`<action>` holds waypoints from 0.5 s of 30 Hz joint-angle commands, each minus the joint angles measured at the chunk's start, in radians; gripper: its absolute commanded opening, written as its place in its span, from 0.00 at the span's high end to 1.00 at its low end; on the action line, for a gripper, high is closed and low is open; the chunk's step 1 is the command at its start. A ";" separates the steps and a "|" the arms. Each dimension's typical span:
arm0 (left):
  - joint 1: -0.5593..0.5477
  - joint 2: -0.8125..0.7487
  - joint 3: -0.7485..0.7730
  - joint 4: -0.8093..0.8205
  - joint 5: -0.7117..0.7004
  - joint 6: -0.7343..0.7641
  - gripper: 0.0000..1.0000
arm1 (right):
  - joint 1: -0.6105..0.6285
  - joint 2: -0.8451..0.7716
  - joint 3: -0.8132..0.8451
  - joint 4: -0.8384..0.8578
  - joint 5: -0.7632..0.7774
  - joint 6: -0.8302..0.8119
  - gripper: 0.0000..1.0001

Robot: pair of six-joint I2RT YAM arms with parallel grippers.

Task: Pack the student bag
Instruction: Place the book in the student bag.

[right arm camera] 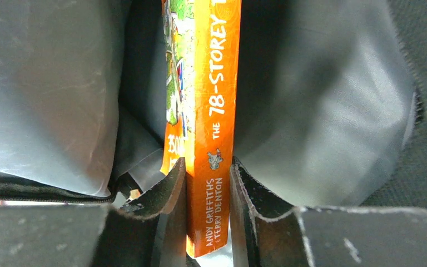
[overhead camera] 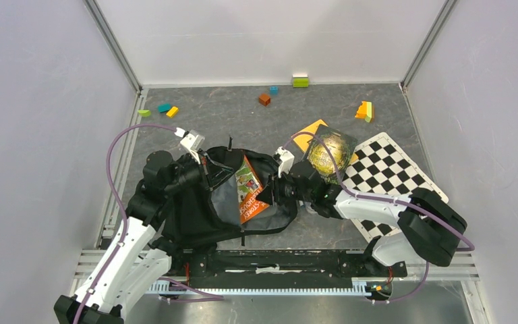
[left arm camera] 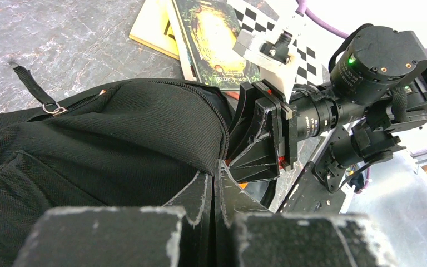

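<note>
Left gripper is pinched fully shut at the left rim of the student bag, a large, soft black fabric backpack with a grey inner lining. Its tips are buried in the black weave and seem to have a thin fold of cloth between them. My reading is that it holds the mouth lifted and wide so that something can slide in. The student bag lies slumped on the grey marbled tabletop between the two arms, its opening turned to the right. In that opening stands a thin orange paperback book with a cartoon cover, partly inside the bag and partly out, its spine toward the right arm. Right gripper, at the bag's mouth, is closed only as far as the book's thickness allows. Both pads lie flat against the covers near the foot of the spine — an edge-on grip, likely chosen so the book enters as a narrow blade between the lining walls and not flat. I judge the step in hand to be pushing this book deeper; the loose lining folds on the book's left could catch a corner. Just right of the bag, a dark green book with a gold picture lies on a flat yellow book — neither packed yet. Farther right of the bag is a black-and-white checkered board. Beyond the bag, small coloured blocks are scattered.
</note>
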 commanded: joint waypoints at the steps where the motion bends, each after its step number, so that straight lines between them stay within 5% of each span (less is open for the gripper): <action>1: 0.002 -0.013 0.011 0.098 0.038 -0.032 0.98 | 0.003 -0.030 0.107 0.057 0.009 -0.002 1.00; 9: 0.002 -0.015 0.012 0.092 0.029 -0.029 0.98 | 0.017 -0.036 0.124 0.237 -0.067 0.122 1.00; 15: 0.003 -0.011 0.013 0.092 0.032 -0.029 0.98 | 0.024 0.151 0.091 0.342 -0.046 0.170 1.00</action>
